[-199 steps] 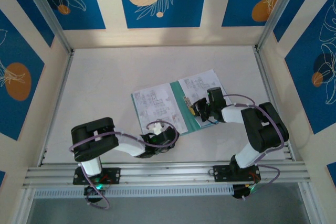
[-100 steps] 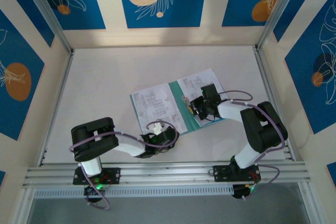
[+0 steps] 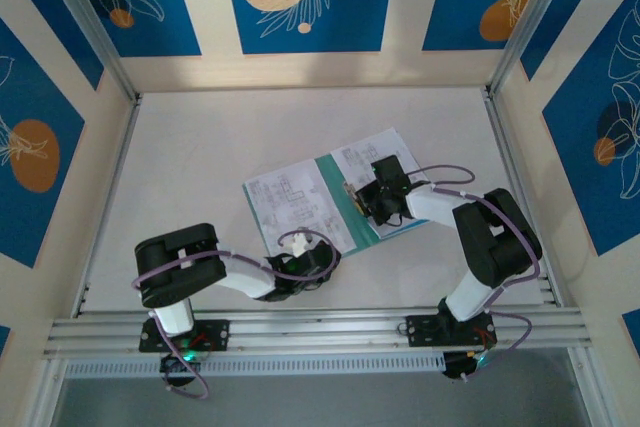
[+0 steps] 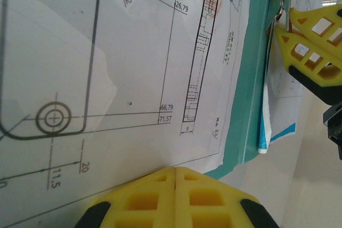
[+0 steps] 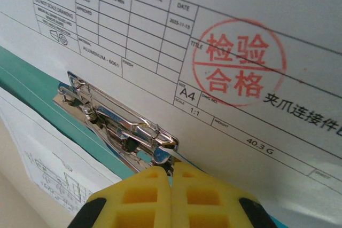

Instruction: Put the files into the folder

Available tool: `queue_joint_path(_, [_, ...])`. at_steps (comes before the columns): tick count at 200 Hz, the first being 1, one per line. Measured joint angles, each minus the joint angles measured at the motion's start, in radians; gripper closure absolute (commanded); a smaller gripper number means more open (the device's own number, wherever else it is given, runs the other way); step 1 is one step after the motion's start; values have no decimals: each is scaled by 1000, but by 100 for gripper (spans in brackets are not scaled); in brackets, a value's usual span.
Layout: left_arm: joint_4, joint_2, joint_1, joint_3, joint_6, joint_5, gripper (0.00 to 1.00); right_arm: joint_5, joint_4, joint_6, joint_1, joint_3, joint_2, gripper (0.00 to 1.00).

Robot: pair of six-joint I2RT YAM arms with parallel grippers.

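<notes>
The teal folder (image 3: 333, 185) lies open at mid-table with the files on it: one printed sheet (image 3: 290, 202) on its left half, another (image 3: 365, 159) on its right. My left gripper (image 3: 305, 244) is shut, tips (image 4: 175, 170) resting at the near edge of the left sheet (image 4: 133, 62); the folder's edge (image 4: 251, 78) and a blue-edged sheet (image 4: 273, 132) lie beside it. My right gripper (image 3: 356, 195) is shut, its tips (image 5: 171, 170) against the end of the folder's metal clip (image 5: 117, 121), next to a red-stamped sheet (image 5: 240, 62).
Pale walls enclose the table on three sides, with metal rails (image 3: 320, 329) along the near edge where both arm bases stand. In the left wrist view, the right gripper's yellow fingers (image 4: 315, 36) hover close over the folder's spine.
My right gripper has moved left and away from me, and the folder with its sheets has shifted slightly the same way. The left arm has stayed put.
</notes>
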Motion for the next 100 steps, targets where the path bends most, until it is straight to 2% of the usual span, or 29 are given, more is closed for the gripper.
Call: queue_joint_path(100, [24,0,1,-13,-2,5,100,60,-160,-78,16,96,-12,100])
